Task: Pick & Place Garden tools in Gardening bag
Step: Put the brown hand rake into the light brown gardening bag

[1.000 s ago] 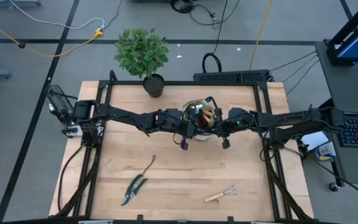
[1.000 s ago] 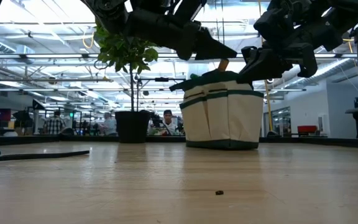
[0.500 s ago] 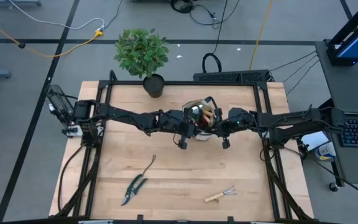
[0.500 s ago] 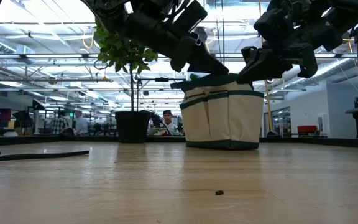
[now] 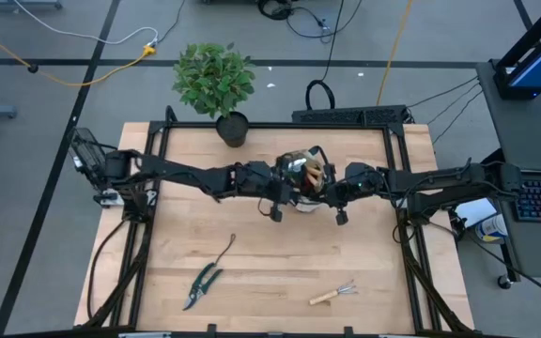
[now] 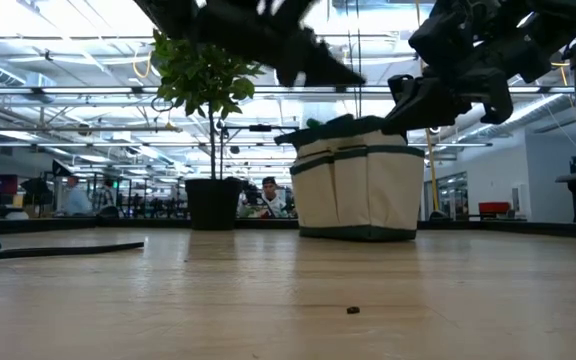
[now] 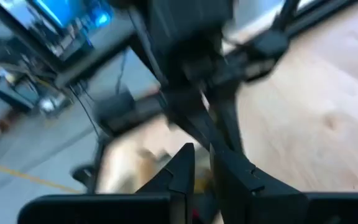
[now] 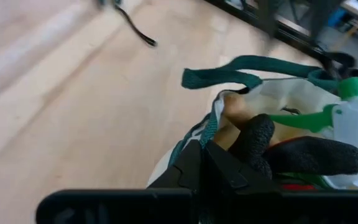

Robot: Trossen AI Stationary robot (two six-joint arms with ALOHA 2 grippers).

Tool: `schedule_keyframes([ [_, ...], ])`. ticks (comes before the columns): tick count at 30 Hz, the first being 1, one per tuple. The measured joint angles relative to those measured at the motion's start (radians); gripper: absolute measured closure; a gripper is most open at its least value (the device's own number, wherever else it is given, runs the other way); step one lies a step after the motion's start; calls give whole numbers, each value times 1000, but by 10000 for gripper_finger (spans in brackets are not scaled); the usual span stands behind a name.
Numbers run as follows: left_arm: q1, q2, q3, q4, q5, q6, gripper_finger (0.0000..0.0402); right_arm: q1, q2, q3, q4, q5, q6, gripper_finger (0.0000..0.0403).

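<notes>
Now both arms meet at the gardening bag (image 5: 305,178) in the middle of the worktop (image 5: 270,263). The right gripper (image 5: 327,191) has its fingers together on the bag's rim. The left gripper (image 5: 285,183) hangs above the bag, fingers nearly together and holding nothing I can see. Pruning shears (image 5: 201,285) lie toward the front, nearer the left arm, long axis slanting toward the bag; the hand rake (image 5: 334,293) lies nearer the right arm.

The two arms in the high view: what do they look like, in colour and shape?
Both arms are dark, almost black, slim and built of jointed segments. The left arm carries a pale fitting near its base, and black cables hang from there. The right arm is the same dark build. Each gripper ends in two narrow, black, tapered fingers.
</notes>
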Motion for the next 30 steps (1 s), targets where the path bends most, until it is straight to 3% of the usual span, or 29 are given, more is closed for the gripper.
schedule_keyframes([
  [5,-7,-75,0,-112,-24,-14,346,1,0,0,1,-66,0,401],
  [13,-9,-118,0,-391,-37,-125,346,0,0,0,7,-49,10,394],
  [19,-29,-118,-1,-416,-37,-180,345,1,0,0,34,-49,33,345],
  [23,-53,-118,-1,-405,-33,-161,342,22,-1,1,163,-46,20,307],
  [30,-80,-118,-1,-398,-35,-166,293,105,-2,1,245,-45,65,250],
])
